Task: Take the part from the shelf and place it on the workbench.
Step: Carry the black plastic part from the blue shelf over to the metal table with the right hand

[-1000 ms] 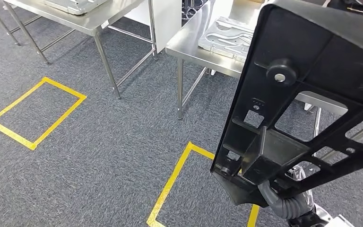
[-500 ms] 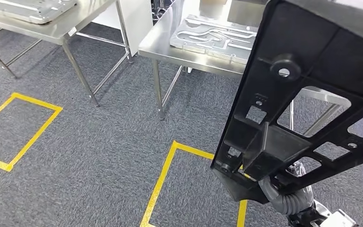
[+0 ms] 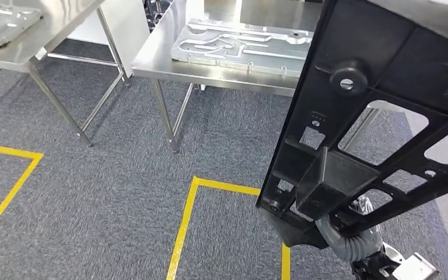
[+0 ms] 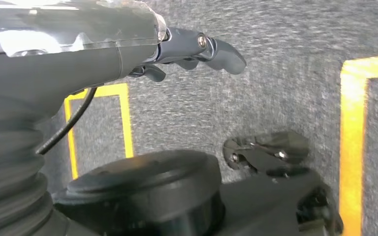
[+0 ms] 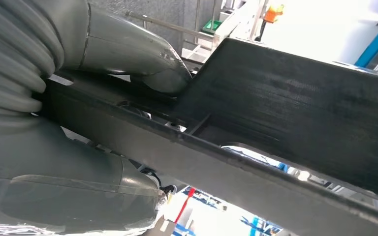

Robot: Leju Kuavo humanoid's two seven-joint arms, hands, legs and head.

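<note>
The robot carries the part (image 3: 379, 116), a large black plastic frame with ribs and cut-out windows, high in front of its chest on the right side. The right hand (image 5: 78, 123) grasps it: in the right wrist view thick grey fingers (image 5: 133, 59) lie over one face of a black rail and more of the hand sits under it, so the rail is clamped between them. In the head view the hand itself is hidden behind the frame, with just a ribbed grey cuff (image 3: 353, 242) under the frame's lower corner. The frame's long axis runs up and away from that corner, tilted toward the upper right, and its far end already overlaps the near edge of the workbench (image 3: 210, 73), a steel table just ahead with a flat metal plate (image 3: 242, 41) lying on it. The bench lies forward and a little left of the held part, so I would judge the right arm has to bring the frame across and lay it flat on bare steel beside the plate. The left hand (image 4: 197, 49) hangs over the grey carpet (image 3: 105, 192) near yellow tape (image 3: 184, 224), fingers loosely curled, holding nothing.
</note>
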